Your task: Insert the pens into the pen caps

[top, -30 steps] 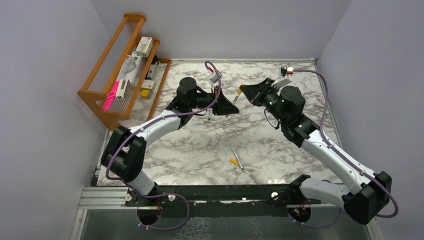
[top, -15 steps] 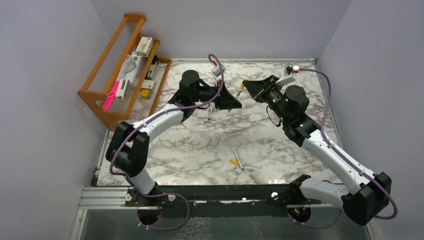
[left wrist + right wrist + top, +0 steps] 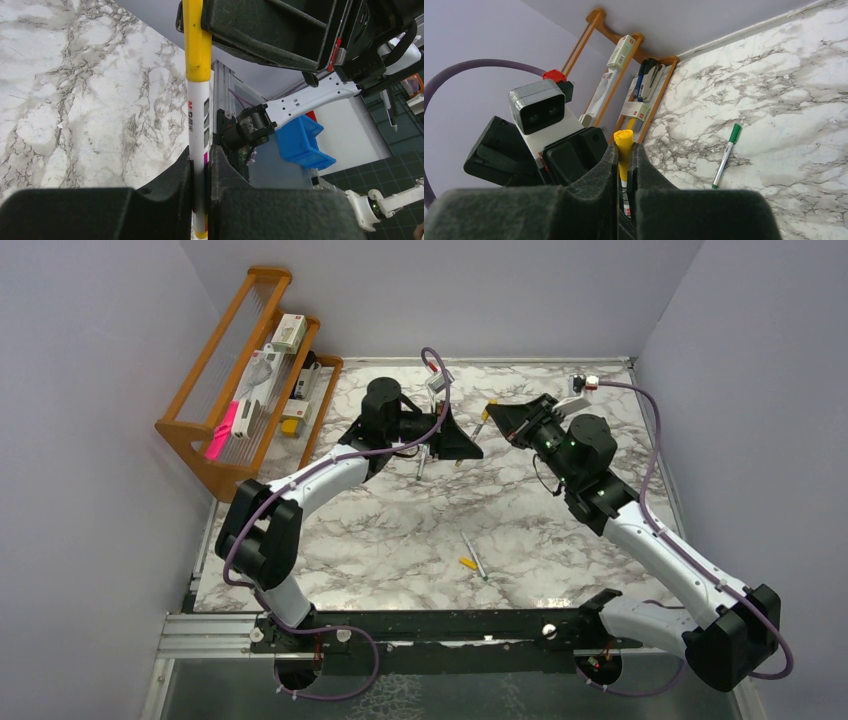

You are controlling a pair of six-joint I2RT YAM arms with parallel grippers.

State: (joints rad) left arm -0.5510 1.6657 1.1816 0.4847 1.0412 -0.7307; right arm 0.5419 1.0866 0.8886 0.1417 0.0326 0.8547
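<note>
My left gripper is shut on a pale grey pen above the far middle of the table. A yellow-orange cap sits over the pen's upper end. My right gripper is shut on that cap, facing the left gripper. A second pen with a green cap lies on the marble, seen in the top view under the left arm. A third pen lies in the near middle with a loose yellow-orange cap beside it.
A wooden rack stands along the left wall with boxes and a pink marker. The marble tabletop ends at the back wall and at the black rail near the arm bases.
Both grippers have hardly moved. The cap and the pen now line up between them.
</note>
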